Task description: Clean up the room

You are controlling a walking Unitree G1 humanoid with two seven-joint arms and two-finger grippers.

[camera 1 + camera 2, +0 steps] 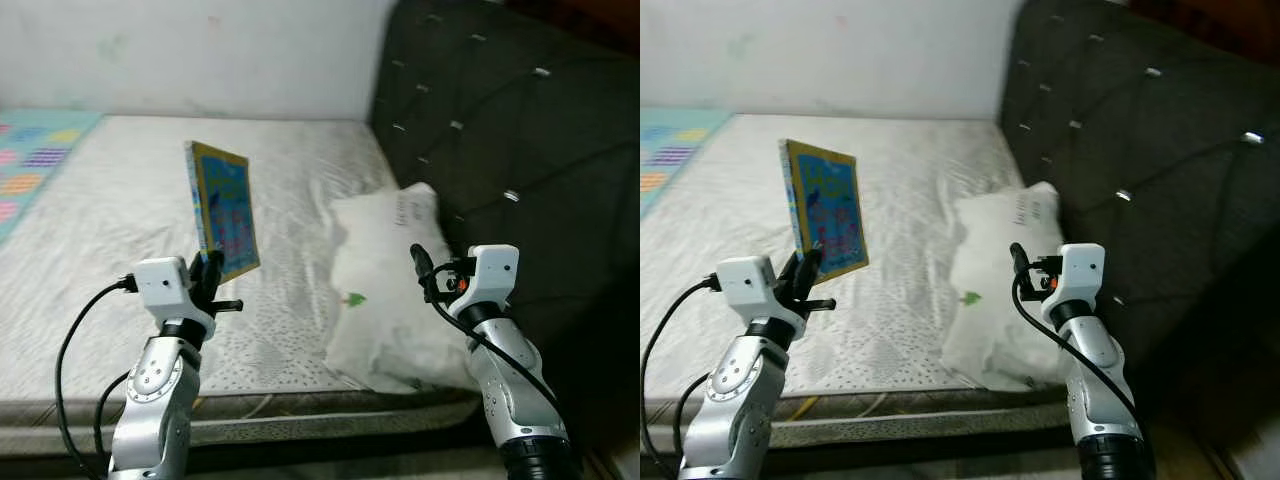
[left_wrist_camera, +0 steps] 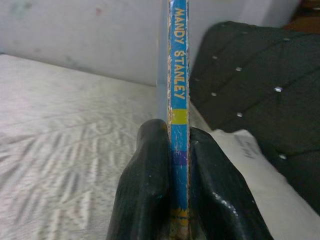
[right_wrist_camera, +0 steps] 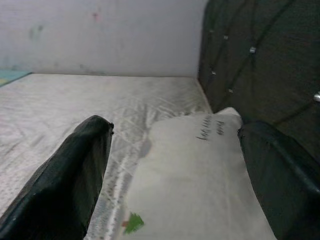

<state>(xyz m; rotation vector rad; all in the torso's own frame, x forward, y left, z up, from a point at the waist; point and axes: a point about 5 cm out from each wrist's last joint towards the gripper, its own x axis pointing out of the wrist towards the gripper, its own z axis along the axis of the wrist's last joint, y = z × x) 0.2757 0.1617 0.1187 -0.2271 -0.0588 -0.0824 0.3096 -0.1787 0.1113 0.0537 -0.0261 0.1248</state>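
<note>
Head stereo pair looks forward and down over the bed (image 1: 120,200). Each wrist view looks closely along its claw; all share the pillow (image 3: 200,170).

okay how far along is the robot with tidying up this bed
Done: the book is lifted off the mattress, clamped upright in the left gripper. In hand: carrying it, destination unseen. Left: the white pillow lies against the headboard; the open right gripper hovers over it.

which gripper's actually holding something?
The left gripper: its jaws clamp the book upright by its spine. The right gripper is open above the pillow.
</note>
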